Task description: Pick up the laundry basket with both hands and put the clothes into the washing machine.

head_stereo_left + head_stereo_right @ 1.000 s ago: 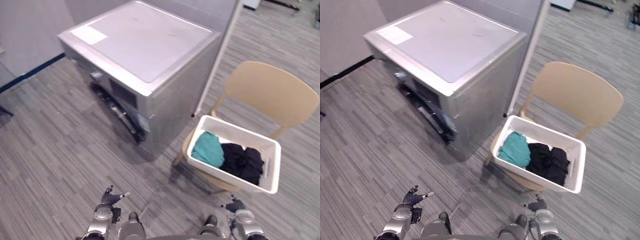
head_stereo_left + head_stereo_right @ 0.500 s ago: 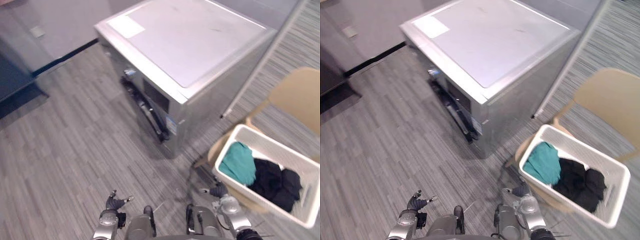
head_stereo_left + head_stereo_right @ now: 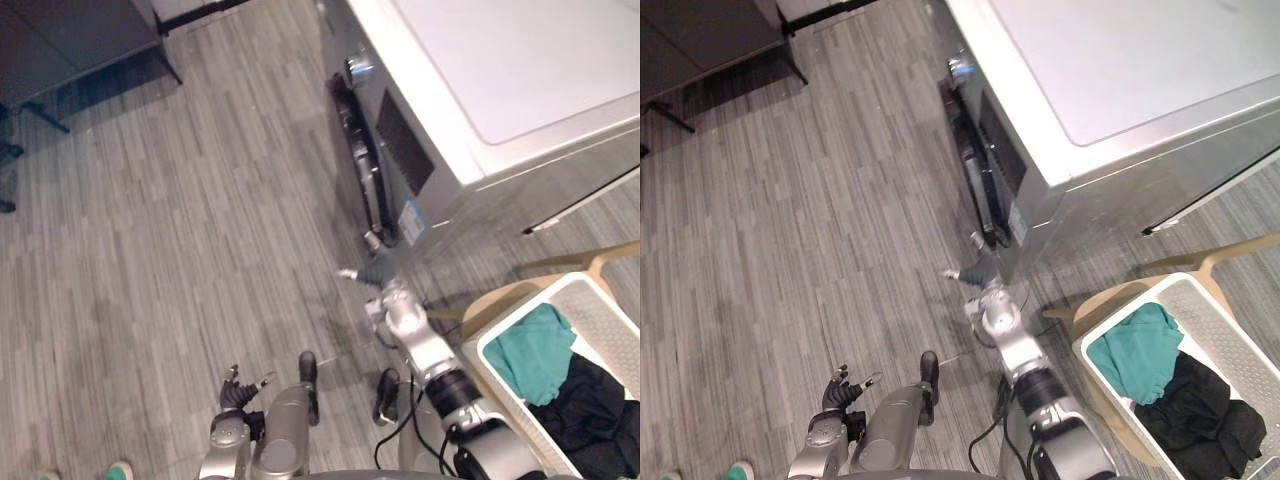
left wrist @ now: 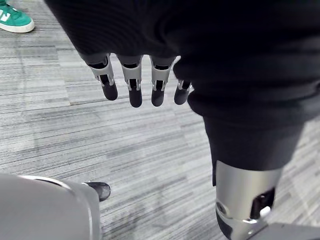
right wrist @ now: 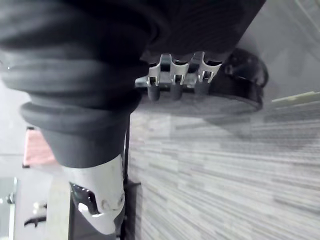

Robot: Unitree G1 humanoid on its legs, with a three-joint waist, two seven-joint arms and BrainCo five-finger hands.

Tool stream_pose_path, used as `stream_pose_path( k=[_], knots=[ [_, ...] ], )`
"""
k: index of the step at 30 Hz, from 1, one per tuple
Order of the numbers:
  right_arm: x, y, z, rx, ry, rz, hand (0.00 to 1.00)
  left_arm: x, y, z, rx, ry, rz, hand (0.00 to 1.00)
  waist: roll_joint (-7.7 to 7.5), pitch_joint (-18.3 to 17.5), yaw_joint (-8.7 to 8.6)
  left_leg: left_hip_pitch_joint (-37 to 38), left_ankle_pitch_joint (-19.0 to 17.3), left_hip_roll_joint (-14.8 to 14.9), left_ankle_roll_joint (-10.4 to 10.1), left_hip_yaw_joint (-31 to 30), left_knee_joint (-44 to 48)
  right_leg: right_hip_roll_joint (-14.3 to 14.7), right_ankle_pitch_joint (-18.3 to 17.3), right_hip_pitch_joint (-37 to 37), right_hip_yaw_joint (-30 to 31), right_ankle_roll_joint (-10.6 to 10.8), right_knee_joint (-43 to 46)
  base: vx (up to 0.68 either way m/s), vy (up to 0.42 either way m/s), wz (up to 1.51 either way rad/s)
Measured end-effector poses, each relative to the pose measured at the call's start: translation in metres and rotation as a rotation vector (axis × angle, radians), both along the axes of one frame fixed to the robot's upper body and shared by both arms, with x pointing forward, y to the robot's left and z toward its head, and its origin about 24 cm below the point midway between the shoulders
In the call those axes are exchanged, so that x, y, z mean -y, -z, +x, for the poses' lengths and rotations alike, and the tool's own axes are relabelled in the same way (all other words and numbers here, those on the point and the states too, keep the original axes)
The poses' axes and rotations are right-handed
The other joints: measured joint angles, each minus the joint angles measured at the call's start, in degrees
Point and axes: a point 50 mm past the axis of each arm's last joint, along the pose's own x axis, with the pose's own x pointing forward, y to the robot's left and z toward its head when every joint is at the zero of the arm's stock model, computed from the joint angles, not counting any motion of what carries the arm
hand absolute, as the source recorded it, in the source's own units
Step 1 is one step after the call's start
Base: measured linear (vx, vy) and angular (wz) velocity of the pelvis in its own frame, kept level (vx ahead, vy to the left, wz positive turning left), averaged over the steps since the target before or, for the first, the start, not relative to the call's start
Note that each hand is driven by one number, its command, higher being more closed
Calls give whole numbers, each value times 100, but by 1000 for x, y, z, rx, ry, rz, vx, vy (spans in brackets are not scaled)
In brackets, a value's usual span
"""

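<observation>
The white laundry basket [image 3: 530, 310] rests on a beige chair [image 3: 497, 299] at the lower right, holding a teal garment [image 3: 535, 352] and black clothes [image 3: 592, 410]. The silver washing machine [image 3: 520, 60] stands beyond it, and its dark front door [image 3: 362, 170] looks shut. My right hand [image 3: 385, 300] is stretched out low in front of the machine, close to the door's bottom edge, away from the basket. In the right wrist view its fingers [image 5: 172, 82] are straight, just short of the round dark door [image 5: 242, 82]. My left hand [image 3: 240, 395] hangs open over the floor with nothing in it.
Grey plank floor spreads out to the left of the machine. Dark furniture on thin legs [image 3: 60, 40] stands at the top left. A person's green shoe [image 4: 15, 20] rests on the floor beside my left hand, also at the bottom edge [image 3: 117, 470].
The camera has swung, so the machine and basket have shifted right. My right arm has risen and reached out toward the machine's door. The left hand stays low.
</observation>
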Motion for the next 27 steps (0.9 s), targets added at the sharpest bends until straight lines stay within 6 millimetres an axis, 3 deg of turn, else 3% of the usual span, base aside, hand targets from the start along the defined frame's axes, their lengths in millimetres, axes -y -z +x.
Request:
stream_pose_path(
  k=[5, 11, 14, 16, 23, 26, 27],
  knots=[
    [11, -40, 15, 89, 27, -7, 0, 4, -20, 29, 112, 33, 3, 0, 48, 181, 121, -338, 131, -14, 38, -10, -11, -3, 88, -332, -6, -11, -11, -7, -4, 2],
    [6, -86, 40, 129, 16, 10, 0, 12, -32, 47, 177, 59, -20, 0, 198, 381, 150, -525, 440, -28, 22, -133, -420, 58, 250, -543, -89, -34, -206, 19, -12, 8],
    [20, -100, 49, 121, 51, -8, 0, 19, -41, 59, 221, 89, -27, 0, 262, 413, 296, -691, 614, -89, 1, -312, -566, 22, 256, -703, -177, -32, -200, -23, -8, 21],
    [22, -109, 52, 123, 56, -12, 0, 20, -45, 64, 241, 89, -32, 0, 323, 445, 304, -791, 732, -109, -23, -452, -708, -5, 256, -797, -288, -33, -182, -31, -22, 36],
    [-21, -119, 53, 137, -45, -199, 0, 28, -69, 92, 331, 111, -45, 0, 383, 469, 412, -1078, 957, -198, -97, -849, -780, -121, 181, -1009, -516, -84, 35, -56, -35, 25],
    [-75, -121, 43, 172, -201, -314, 0, 31, -74, 100, 342, 123, -40, 0, 391, 471, 438, -1168, 985, -204, -137, -1020, -787, -174, 102, -1029, -713, -128, 140, -61, -57, 32],
    [-113, -124, 29, 213, -332, -344, 0, 35, -78, 104, 355, 145, -28, 0, 391, 471, 459, -1192, 974, -240, -151, -1073, -790, -252, 19, -1029, -815, -129, 256, -42, -96, 52]
  ],
)
